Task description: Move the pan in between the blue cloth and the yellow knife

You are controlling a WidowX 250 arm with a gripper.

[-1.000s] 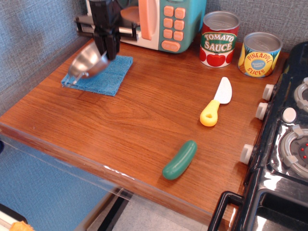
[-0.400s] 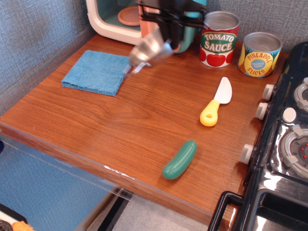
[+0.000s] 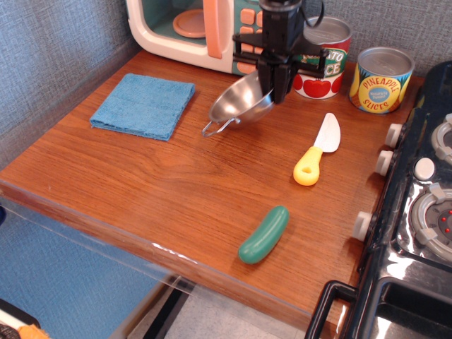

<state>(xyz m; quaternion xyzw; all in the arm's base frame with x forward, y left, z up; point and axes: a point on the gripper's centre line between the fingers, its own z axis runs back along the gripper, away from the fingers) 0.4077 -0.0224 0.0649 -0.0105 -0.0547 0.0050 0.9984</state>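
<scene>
We see the gripper (image 3: pixel 275 83) pinching the pan (image 3: pixel 242 105) by its far-right rim, so the pan hangs tilted, far edge high and near-left edge low, with one wire loop handle dangling toward the table (image 3: pixel 176 183). We judge the tilt comes from gripping a single side of the rim, so the free side sags. Whether the low edge touches the wood or hovers just above it, we cannot tell. The pan now sits over bare wood between the blue cloth (image 3: pixel 144 105) on the left and the yellow knife (image 3: pixel 316 152) on the right, a bit farther back than the knife's handle and nearer the cloth than the knife. That is roughly the target gap, so we judge the carry is nearly done and what remains is lowering, levelling and letting go. The tomato sauce can (image 3: pixel 321 56) and toy microwave (image 3: pixel 212 32) stand right behind the arm, the pineapple can (image 3: pixel 381 79) further right, and the green pickle toy (image 3: pixel 264 234) lies near the front edge, well apart. Versus a second ago: the pan was over the cloth's far-left part, then in blurred mid-air transit at the cloth's right edge; now it is clear of the cloth and lower, and the cloth lies fully uncovered. Knife, cans and pickle have not moved.
</scene>
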